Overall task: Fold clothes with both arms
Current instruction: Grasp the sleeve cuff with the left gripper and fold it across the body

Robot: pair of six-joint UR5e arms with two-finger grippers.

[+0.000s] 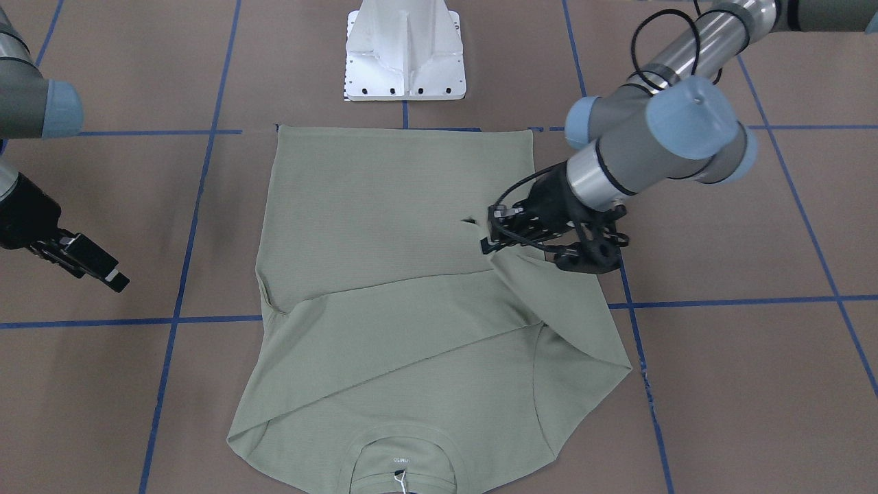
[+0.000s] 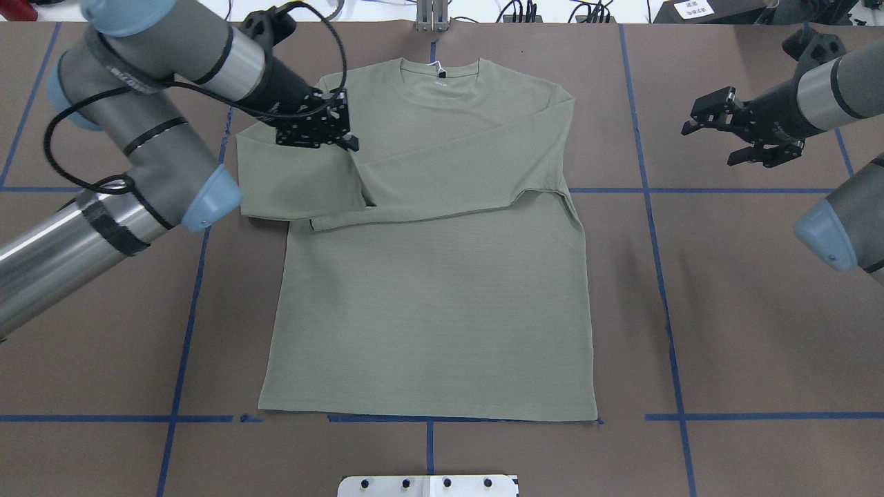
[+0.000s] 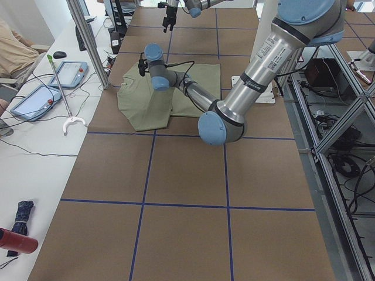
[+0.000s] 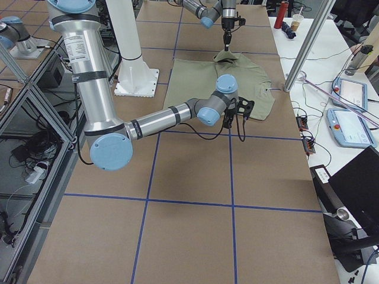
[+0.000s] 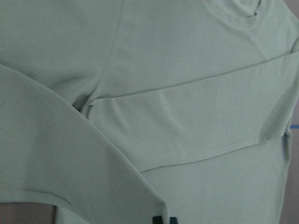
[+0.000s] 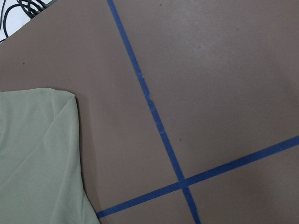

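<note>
The sage-green shirt lies flat on the brown table, collar on the far side from the robot. One sleeve is folded across the chest. My left gripper is shut on the cuff of the other sleeve and holds it raised above the shirt's shoulder. It also shows in the front view. The left wrist view shows the held sleeve draped over the body. My right gripper is open and empty above bare table, beyond the shirt's side edge. The right wrist view shows only a shirt corner.
The white base pedestal stands at the robot's side of the table, just past the shirt's hem. Blue tape lines grid the brown surface. A side table with tablets and a metal post lie beyond the collar end.
</note>
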